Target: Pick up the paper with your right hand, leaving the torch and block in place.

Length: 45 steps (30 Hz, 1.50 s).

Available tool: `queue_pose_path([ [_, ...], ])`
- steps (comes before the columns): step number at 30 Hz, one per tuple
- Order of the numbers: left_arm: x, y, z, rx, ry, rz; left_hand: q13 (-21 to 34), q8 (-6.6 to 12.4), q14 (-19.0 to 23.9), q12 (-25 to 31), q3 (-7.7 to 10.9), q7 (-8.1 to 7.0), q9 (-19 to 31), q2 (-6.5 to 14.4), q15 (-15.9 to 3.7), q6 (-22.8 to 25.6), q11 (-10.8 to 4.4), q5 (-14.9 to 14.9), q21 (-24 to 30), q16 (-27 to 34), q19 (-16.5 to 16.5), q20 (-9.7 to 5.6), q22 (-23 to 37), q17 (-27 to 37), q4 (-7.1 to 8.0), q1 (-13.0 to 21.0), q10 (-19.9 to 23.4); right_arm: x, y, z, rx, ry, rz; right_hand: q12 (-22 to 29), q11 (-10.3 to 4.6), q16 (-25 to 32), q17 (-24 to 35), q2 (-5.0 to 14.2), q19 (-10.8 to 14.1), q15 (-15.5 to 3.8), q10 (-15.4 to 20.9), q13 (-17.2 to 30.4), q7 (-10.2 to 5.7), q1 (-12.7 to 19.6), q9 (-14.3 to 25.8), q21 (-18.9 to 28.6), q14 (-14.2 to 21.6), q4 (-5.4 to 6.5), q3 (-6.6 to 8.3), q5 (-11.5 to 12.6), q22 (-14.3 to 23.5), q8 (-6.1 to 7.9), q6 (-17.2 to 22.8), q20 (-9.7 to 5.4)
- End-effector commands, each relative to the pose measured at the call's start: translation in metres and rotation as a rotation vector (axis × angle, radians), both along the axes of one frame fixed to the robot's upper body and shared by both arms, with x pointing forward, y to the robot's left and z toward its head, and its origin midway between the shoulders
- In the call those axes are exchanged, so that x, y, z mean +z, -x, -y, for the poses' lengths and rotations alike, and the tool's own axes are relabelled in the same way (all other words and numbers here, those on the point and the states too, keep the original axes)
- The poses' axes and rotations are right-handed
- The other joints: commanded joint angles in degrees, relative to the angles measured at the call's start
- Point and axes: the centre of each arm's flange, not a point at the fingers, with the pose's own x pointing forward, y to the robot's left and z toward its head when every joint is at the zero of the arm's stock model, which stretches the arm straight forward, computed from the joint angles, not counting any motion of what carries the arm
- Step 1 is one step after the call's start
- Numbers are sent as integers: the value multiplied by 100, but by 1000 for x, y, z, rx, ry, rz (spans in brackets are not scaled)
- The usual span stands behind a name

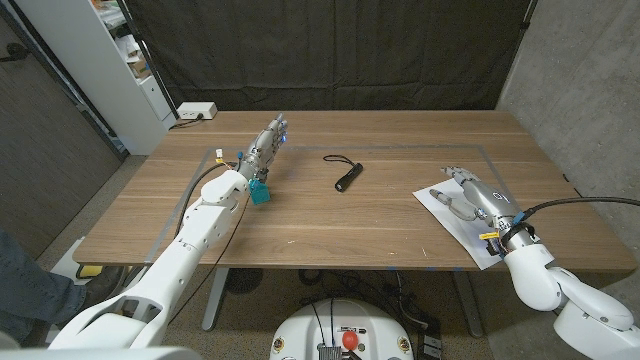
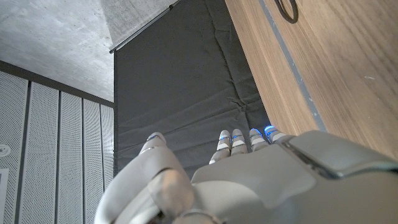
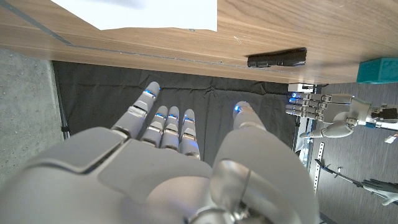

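Note:
A white paper (image 1: 447,212) lies near the table's right front edge, partly under my right hand (image 1: 472,192). That hand is over the sheet with its fingers straight and apart, holding nothing; it does not touch the sheet. The right wrist view shows my right hand (image 3: 174,162), the paper (image 3: 143,12), the torch (image 3: 277,58) and the block (image 3: 377,70). A black torch (image 1: 347,179) with a cord loop lies mid-table. The teal block (image 1: 260,194) sits left of it, beside my left forearm. My left hand (image 1: 267,143) reaches past the block, fingers straight and empty (image 2: 249,180).
A grey tape line (image 1: 300,150) marks a rectangle on the wooden table (image 1: 330,230). A white power strip (image 1: 197,111) lies at the back left corner. A white shelf unit (image 1: 100,60) stands beyond the left side. A person's leg (image 1: 20,285) is at the lower left.

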Motion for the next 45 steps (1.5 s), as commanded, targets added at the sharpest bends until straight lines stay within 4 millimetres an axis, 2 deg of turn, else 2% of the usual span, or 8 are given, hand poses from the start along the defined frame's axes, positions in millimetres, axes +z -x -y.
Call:
queue_pose_path([
  [1, -2, 0, -2, 1, 4, -3, 12, 42, 4, 9, 6, 12, 30, 65, 13, 44, 27, -19, -28, 5, -220, 58, 35, 25, -31, 9, -23, -8, -1, -1, -43, 13, -22, 6, 31, 39, 8, -16, 57, 25, 57, 8, -41, 65, 12, 43, 54, -50, 2, 39, 5, 2, 49, 143],
  [4, -3, 0, -3, 1, 5, -4, 12, 39, 1, 6, 6, 7, 30, 67, 11, 39, 17, -20, -31, 4, -221, 66, 35, 25, -34, 10, -28, -10, -1, -2, -47, 13, -23, -1, 39, 36, 2, -40, 52, 38, 47, 9, -50, 70, 13, 28, 55, -68, -1, 38, 4, -5, 41, 259],
  [20, -1, -2, -2, 2, -6, -5, 12, 34, -6, 2, 7, 2, 31, 77, 18, 37, 24, -24, -47, 2, -234, 100, 37, 26, -48, 16, -37, -24, -3, -2, -89, 16, -64, -38, 35, 9, -19, -158, -6, 68, -35, 15, -155, 105, 16, -22, 18, -147, -22, 35, 3, -36, -21, 488],
  [26, 0, -2, -2, 2, -6, -3, 12, 34, -3, 2, 6, 2, 31, 80, 21, 41, 16, -25, -52, 3, -238, 108, 37, 26, -53, 17, -38, -27, -4, -4, -98, 31, -86, -32, 6, 10, -32, -225, -278, 80, -23, 19, -226, 134, 20, -117, 29, -195, -29, 50, 2, -32, -10, 663],
  [28, 0, -2, -2, 2, -5, -5, 12, 33, -7, 2, 6, 0, 31, 81, 21, 38, 9, -25, -54, 1, -240, 111, 37, 26, -54, 17, -37, -29, -4, -4, -102, 31, -91, -30, 8, -11, -34, -235, -326, 126, -20, 21, -313, 142, 22, -115, -27, -205, -26, 61, 2, -16, 35, 767],
  [31, 0, -2, -2, 3, -4, -7, 12, 34, -5, 1, 6, -2, 31, 82, 19, 41, 9, -26, -55, 2, -240, 108, 38, 26, -56, 18, -39, -32, -5, -4, -109, 32, -97, -31, -46, -26, -36, -251, -329, 116, -25, 23, -329, 150, 24, -100, -73, -218, -26, 69, 3, -18, 36, 842],
  [43, -2, -1, -1, 4, -6, -12, 13, 36, -8, -2, 5, -4, 31, 88, 22, 55, 6, -30, -68, 2, -261, 142, 39, 27, -63, 18, -47, -37, -5, -4, -152, 57, -120, -40, -25, -38, -43, -314, -322, 185, -56, 27, -337, 175, 25, -82, -119, -253, -35, 99, 5, -61, -76, 891],
  [45, -2, 0, 0, 3, -6, -12, 13, 37, -8, -2, 4, 0, 31, 90, 23, 59, -15, -30, -70, 2, -263, 145, 40, 27, -65, 18, -46, -39, -6, -4, -161, 58, -122, -62, -73, -52, -44, -366, -492, 186, -136, 30, -334, 206, 27, -128, -189, -284, -38, 148, 8, -59, -86, 917],
])
